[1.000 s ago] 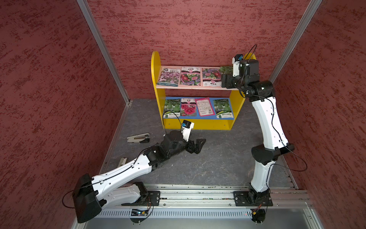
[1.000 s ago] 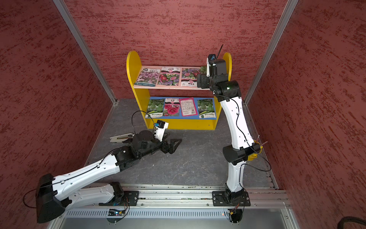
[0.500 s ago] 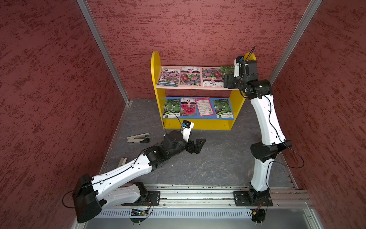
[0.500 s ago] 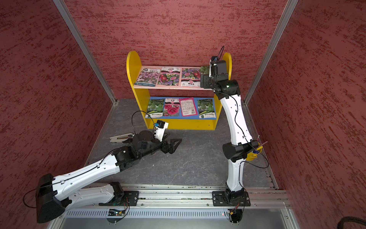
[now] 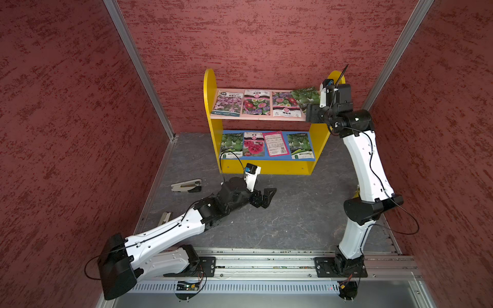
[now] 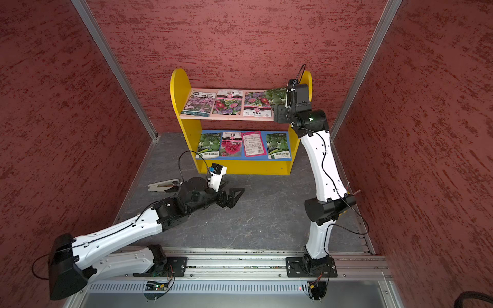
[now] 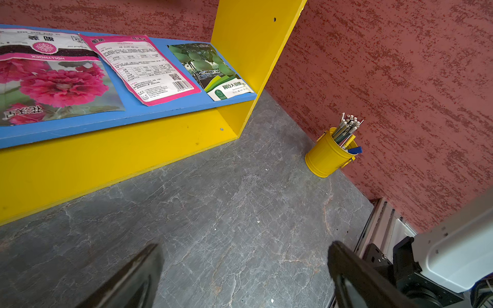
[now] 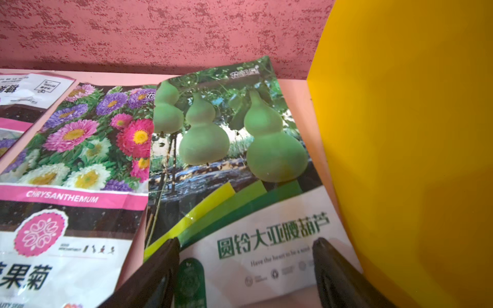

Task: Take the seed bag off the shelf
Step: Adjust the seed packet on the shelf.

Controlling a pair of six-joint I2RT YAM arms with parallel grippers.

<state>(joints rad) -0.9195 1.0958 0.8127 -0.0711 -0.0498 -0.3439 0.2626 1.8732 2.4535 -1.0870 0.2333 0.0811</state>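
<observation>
The shelf [image 5: 210, 88] [image 6: 179, 88] stands against the back wall, with seed bags lying flat on its pink upper and blue lower boards. A green gourd seed bag [image 5: 304, 97] [image 6: 276, 96] [image 8: 240, 149] lies at the right end of the upper board, next to the yellow side panel. My right gripper [image 5: 310, 113] [image 6: 278, 114] [image 8: 246, 241] is at that bag's front edge, open, one finger on each side of its white bottom strip. My left gripper [image 5: 266, 196] [image 6: 234, 196] [image 7: 245, 246] hangs well above the grey floor in front of the shelf, open and holding nothing.
A stapler [image 5: 186, 185] and a smaller metal piece [image 5: 165, 217] lie on the floor at the left. A yellow bucket of pens [image 7: 330, 154] stands by the right wall. A chrysanthemum bag [image 8: 80, 149] lies beside the gourd bag, which overlaps its edge. Red walls close in on three sides.
The right arm's wrist has dropped slightly at the upper board's right end and its elbow has shifted. The left arm has not moved.
</observation>
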